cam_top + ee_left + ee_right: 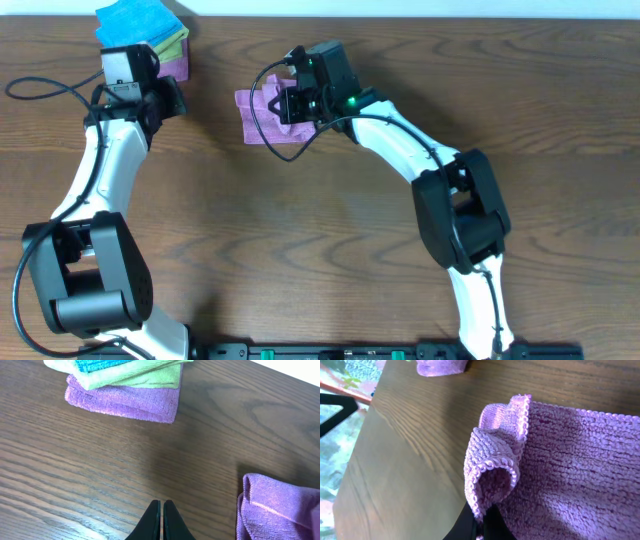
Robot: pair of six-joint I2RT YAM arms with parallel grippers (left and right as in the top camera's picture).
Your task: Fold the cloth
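Fold begun, not finished, by the look of it.
On the table (300,230), the cloth (258,120) lies upper centre, bunched and partly doubled. The right claw (479,522) pinches its curled hem, so laying flat seems left; the left claw (162,510) is closed and empty.

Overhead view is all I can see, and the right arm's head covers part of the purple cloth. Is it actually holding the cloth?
Observer: Yes. The right wrist view shows the right jaws shut on the cloth, pinching a hemmed edge that curls over into a small loop.
Operator: And the left arm near the coloured pile, is it holding anything?
Observer: No. The left wrist view shows the left jaws shut with nothing between them, above bare table, short of the folded pile.
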